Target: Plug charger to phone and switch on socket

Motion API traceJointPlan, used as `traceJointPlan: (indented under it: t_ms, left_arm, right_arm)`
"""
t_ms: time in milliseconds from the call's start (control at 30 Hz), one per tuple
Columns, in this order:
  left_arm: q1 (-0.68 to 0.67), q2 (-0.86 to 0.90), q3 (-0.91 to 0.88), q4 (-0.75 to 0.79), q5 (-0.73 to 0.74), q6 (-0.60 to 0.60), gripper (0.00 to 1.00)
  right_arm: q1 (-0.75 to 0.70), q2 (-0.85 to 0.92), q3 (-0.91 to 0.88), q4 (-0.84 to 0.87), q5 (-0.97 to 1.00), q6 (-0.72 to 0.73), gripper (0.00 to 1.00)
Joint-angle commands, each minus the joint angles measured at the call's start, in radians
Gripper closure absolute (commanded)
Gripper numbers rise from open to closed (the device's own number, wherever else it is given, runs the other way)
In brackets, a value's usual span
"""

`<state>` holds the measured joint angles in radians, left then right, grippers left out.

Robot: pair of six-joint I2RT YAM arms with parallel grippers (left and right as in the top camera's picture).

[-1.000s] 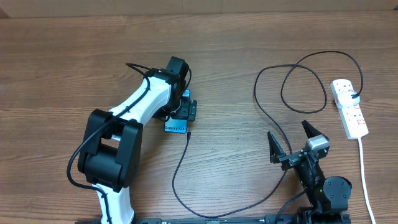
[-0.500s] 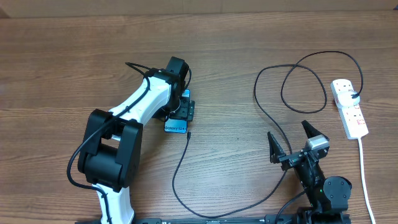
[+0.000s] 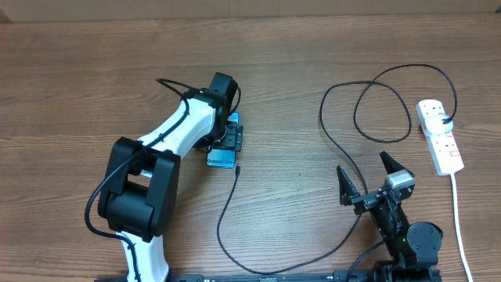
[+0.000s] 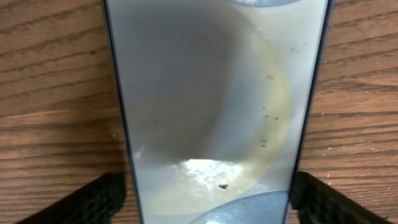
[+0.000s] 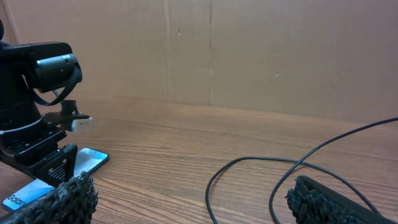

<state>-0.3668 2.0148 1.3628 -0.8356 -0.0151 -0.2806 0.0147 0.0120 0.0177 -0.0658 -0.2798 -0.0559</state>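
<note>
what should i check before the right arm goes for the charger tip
1. Right claw open and free: ok, fingers spread wide, holding nothing.
2. Charger tip reachable: ok, it lies loose on the table just below the phone, not plugged in.
3. Phone held by left claw: cannot tell; the fingers sit at both long edges, but a firm grip is not clear.
4. Phone port facing the tip: cannot tell, the port is not visible.
5. White plug in the socket: ok.
6. Socket switch state: cannot tell, too small.
</note>
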Motion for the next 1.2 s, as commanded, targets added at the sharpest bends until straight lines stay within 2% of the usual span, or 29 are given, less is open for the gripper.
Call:
traceJointPlan:
  t_ms: [0,167,600,800,900,1167]
  left_arm:
    - [0.002,0.013,-0.015,0.001,-0.018,-0.012,0.20]
    - [0.002,0.013,-0.020,-0.001,-0.018,-0.012,0.21]
    - [0.002,0.027,-0.026,0.008,-0.018,-0.015,0.08]
    - [0.002,0.027,-0.026,0.011,-0.018,-0.015,0.05]
    - [0.002,0.027,-0.026,0.029,-0.018,-0.015,0.01]
    - [0.002,0.027,-0.026,0.111,-0.018,-0.015,0.00]
  right_arm:
    - [0.005,-0.009,-0.010,0.005,0.013,0.003,0.00]
    - [0.005,-0.009,-0.010,0.005,0.013,0.003,0.00]
    - [0.005,-0.009,-0.010,0.005,0.013,0.003,0.00]
    - [0.005,-0.009,-0.010,0.005,0.013,0.003,0.00]
    - [0.005,-0.009,-0.010,0.005,0.013,0.003,0.00]
    - [0.005,-0.009,-0.010,0.005,0.013,0.003,0.00]
